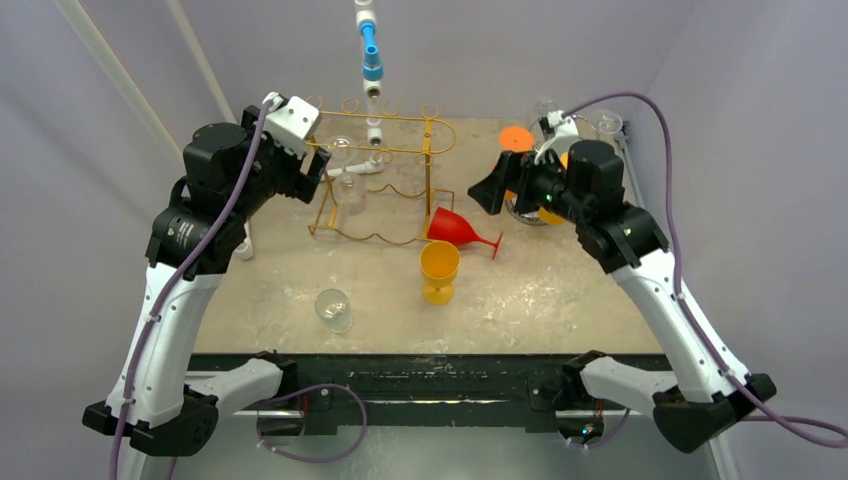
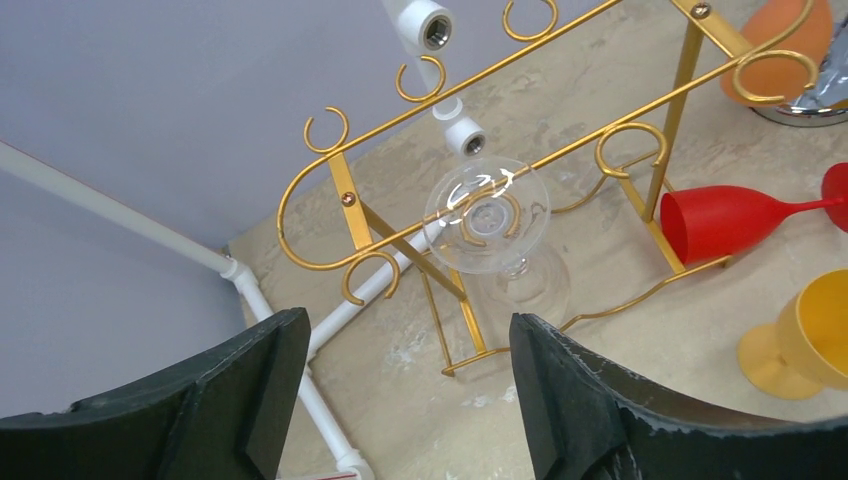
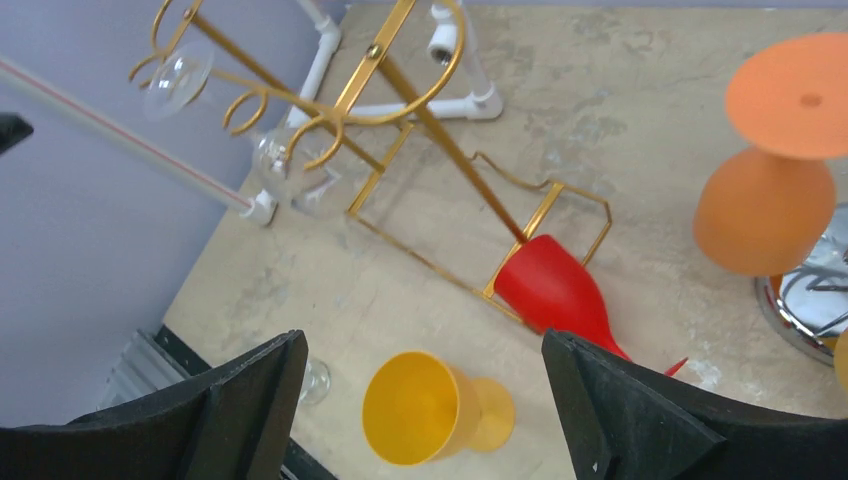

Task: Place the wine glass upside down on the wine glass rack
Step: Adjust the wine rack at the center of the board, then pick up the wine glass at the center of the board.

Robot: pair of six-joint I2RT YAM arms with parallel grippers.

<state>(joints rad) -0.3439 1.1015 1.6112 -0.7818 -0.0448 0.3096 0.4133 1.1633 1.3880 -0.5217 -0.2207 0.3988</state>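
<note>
A clear wine glass (image 2: 487, 215) hangs upside down in the gold wine glass rack (image 2: 420, 100), its foot caught in the top rails and its bowl below. In the top view this glass (image 1: 350, 186) is at the rack's (image 1: 425, 150) left end. My left gripper (image 2: 410, 385) stands open and empty, a short way back from the glass. In the top view the left gripper (image 1: 312, 172) is just left of the rack. My right gripper (image 3: 422, 345) is open and empty, raised over the table right of the rack, farther back than a yellow glass (image 3: 420, 410).
A red glass (image 1: 455, 228) lies on its side against the rack's foot. The yellow glass (image 1: 438, 270) stands upright in front of it. Another clear glass (image 1: 333, 310) sits near the front edge. An orange glass (image 3: 775, 190) hangs upside down from a chrome stand (image 3: 815, 300). White pipes (image 2: 300, 340) run behind the rack.
</note>
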